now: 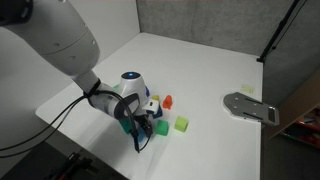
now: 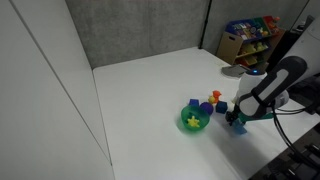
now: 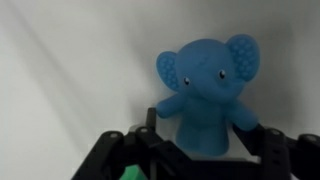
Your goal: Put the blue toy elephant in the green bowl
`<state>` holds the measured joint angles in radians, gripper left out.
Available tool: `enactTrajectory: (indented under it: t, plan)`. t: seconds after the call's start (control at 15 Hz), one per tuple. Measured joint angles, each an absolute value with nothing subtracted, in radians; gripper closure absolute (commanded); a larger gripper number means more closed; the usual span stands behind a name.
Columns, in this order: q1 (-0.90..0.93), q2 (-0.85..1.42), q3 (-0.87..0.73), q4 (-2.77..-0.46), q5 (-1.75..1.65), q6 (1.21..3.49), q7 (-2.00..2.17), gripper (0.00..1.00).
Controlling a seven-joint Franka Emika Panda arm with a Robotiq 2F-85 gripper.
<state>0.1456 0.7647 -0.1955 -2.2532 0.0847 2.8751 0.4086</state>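
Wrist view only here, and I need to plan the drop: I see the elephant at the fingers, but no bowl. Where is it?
Observer: The bowl sits on the table close beside the gripper, in an exterior view.
Operator: Is it empty?
Observer: No, a small yellow toy lies in it.
Operator: Anything else close?
Observer: Small blocks stand next to the bowl.

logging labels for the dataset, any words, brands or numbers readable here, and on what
None can be read.
The coloured packages in the background: any print is too small and blurred to read.
The blue toy elephant: no text on it.
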Motion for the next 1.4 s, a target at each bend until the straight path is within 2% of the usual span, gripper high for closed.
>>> enactTrajectory:
  t: [0.27, 0.53, 1.07, 1.4]
  plan:
    - [0.156, 0.755, -0.202, -2.253, 0.085, 2.877, 0.409, 0.80]
    - [0.189, 0.723, -0.219, -2.254, 0.085, 2.865, 0.409, 0.84]
    - [0.364, 0.538, -0.324, -2.252, 0.015, 2.742, 0.526, 0.84]
    - [0.376, 0.424, -0.279, -2.236, -0.027, 2.656, 0.582, 0.84]
